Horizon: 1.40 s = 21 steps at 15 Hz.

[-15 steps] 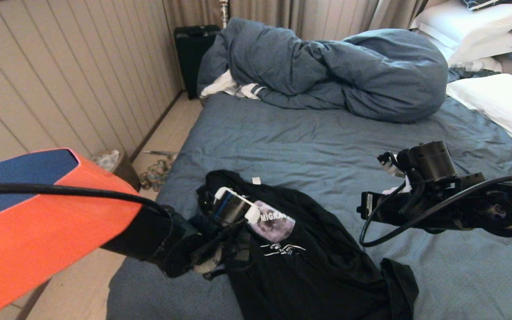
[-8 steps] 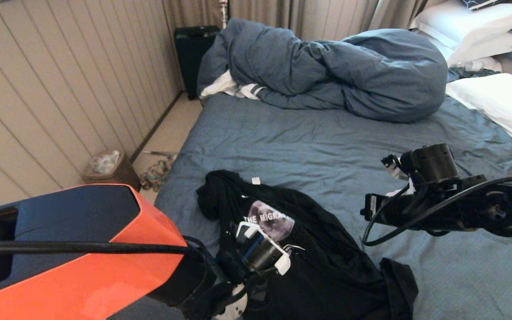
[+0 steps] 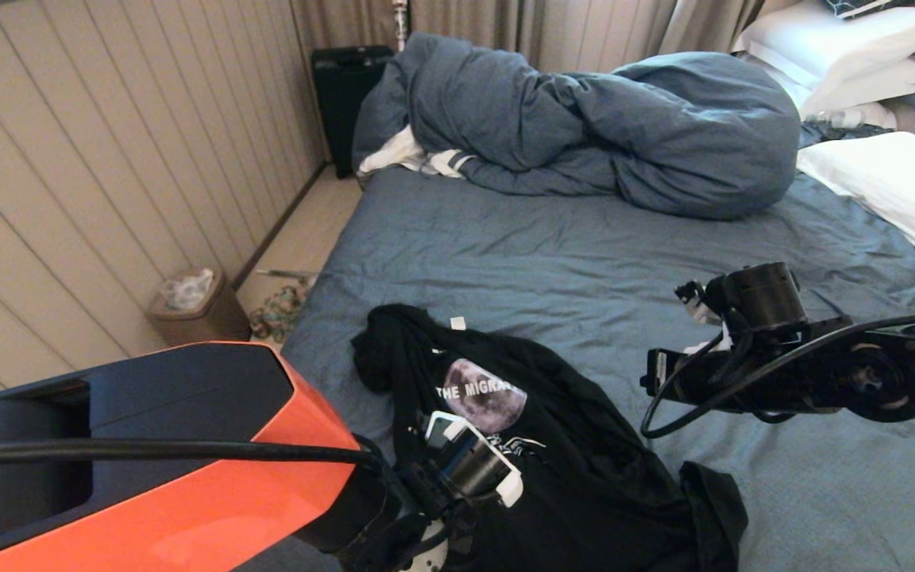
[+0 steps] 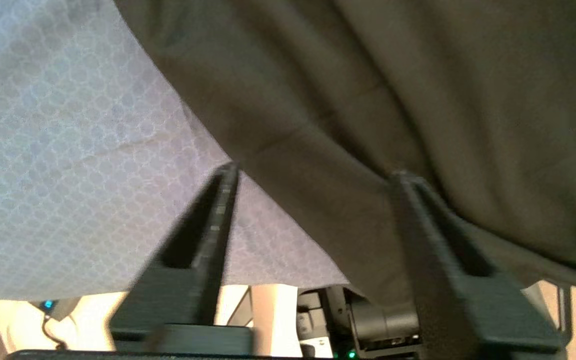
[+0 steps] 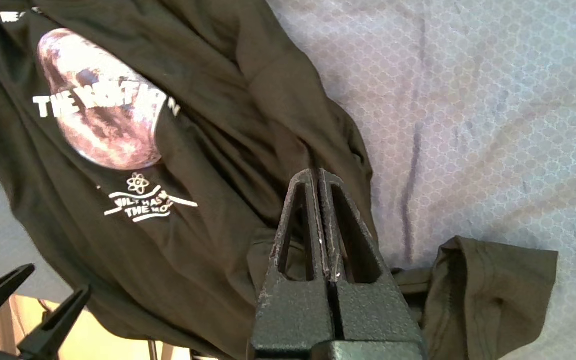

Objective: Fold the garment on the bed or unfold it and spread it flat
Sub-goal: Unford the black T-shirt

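Since a second ago my left arm has swung from the shirt's collar side down toward the bed's near edge, and its fingers, shut before, have sprung apart. Largest before me is the bed (image 3: 553, 254), its wrinkled blue-grey sheet running from 6 o'clock up to 12, with the bunched duvet (image 3: 600, 127) at 12 o'clock and white pillows (image 3: 894, 187) at 2 o'clock. The garment (image 3: 577, 469), a black T-shirt with a grey moon print, lies crumpled on the sheet at 6 o'clock, print up, one sleeve flopped out toward 5 o'clock. My left gripper (image 4: 313, 172) sits at the shirt's near edge at about 7 o'clock; its fingers (image 4: 218, 210) stand well apart, the dark hem lying across the gap between them, nothing pinched. My right gripper (image 5: 318, 175) hangs above the shirt's right side at 3 o'clock, fingers pressed fully together on nothing. A small bin (image 3: 191, 306) stands on the floor at 9 o'clock.
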{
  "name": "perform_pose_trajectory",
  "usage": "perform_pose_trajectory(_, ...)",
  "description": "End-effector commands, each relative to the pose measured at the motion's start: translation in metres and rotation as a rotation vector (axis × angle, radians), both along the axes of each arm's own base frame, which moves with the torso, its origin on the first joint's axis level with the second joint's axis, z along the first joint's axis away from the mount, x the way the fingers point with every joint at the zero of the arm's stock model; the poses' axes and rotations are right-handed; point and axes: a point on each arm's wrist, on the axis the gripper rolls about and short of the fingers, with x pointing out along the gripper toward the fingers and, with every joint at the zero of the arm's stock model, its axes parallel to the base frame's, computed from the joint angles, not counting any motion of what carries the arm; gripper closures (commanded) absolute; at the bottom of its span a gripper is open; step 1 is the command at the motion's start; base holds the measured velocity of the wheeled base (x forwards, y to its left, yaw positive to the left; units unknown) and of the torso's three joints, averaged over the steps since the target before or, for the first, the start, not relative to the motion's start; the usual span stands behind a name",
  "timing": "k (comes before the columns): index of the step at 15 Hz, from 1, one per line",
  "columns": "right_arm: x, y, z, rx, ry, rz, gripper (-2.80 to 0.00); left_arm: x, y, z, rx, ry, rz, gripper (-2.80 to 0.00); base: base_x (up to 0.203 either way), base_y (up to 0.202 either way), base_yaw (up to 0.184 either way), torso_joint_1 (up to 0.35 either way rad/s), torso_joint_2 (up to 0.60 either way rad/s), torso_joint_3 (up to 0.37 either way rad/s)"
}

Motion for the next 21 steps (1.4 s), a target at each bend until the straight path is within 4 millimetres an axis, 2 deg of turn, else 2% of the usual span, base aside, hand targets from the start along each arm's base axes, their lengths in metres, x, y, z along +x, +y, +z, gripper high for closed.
perform_pose_trajectory(1, 0.002, 0.001, -0.004, 0.003, -0.007, -0.001, 0.00, 0.001, -0.002, -0.005, 0.009, 0.010, 0.017, -2.80, 0.000, 0.000, 0.000, 0.000, 0.00, 0.000)
perform_pose_trajectory(3, 0.003, 0.001, -0.006, 0.003, -0.005, 0.001, 0.00, 0.005, -0.005, -0.013, 0.044, 0.016, 0.051, -2.80, 0.000, 0.000, 0.000, 0.000, 0.00, 0.000)
perform_pose_trajectory(7, 0.005, 0.002, -0.011, 0.000, 0.008, 0.001, 0.00, 0.006, -0.006, -0.017, 0.074, 0.005, 0.063, -2.80, 0.000, 0.000, 0.000, 0.000, 0.00, 0.000)
perform_pose_trajectory(8, 0.006, 0.002, -0.012, -0.001, 0.011, -0.001, 0.00, 0.005, -0.006, -0.018, 0.077, 0.007, 0.062, 0.00, 0.000, 0.000, 0.000, 0.000, 0.00, 0.000)
perform_pose_trajectory(12, 0.006, 0.002, -0.012, -0.001, 0.009, -0.001, 0.00, 0.006, -0.006, -0.019, 0.080, 0.001, 0.068, 0.00, 0.000, 0.000, 0.000, 0.000, 0.00, 0.000)
perform_pose_trajectory(18, 0.007, 0.002, -0.013, -0.003, 0.013, -0.002, 0.00, -0.005, 0.006, -0.023, 0.116, 0.021, 0.065, 0.00, 0.000, 0.000, 0.000, 0.000, 0.00, 0.000)
perform_pose_trajectory(21, 0.007, 0.002, -0.013, -0.004, 0.015, -0.001, 0.00, -0.012, 0.021, -0.021, 0.130, 0.011, 0.061, 0.00, 0.000, 0.000, 0.000, 0.000, 0.00, 0.000)
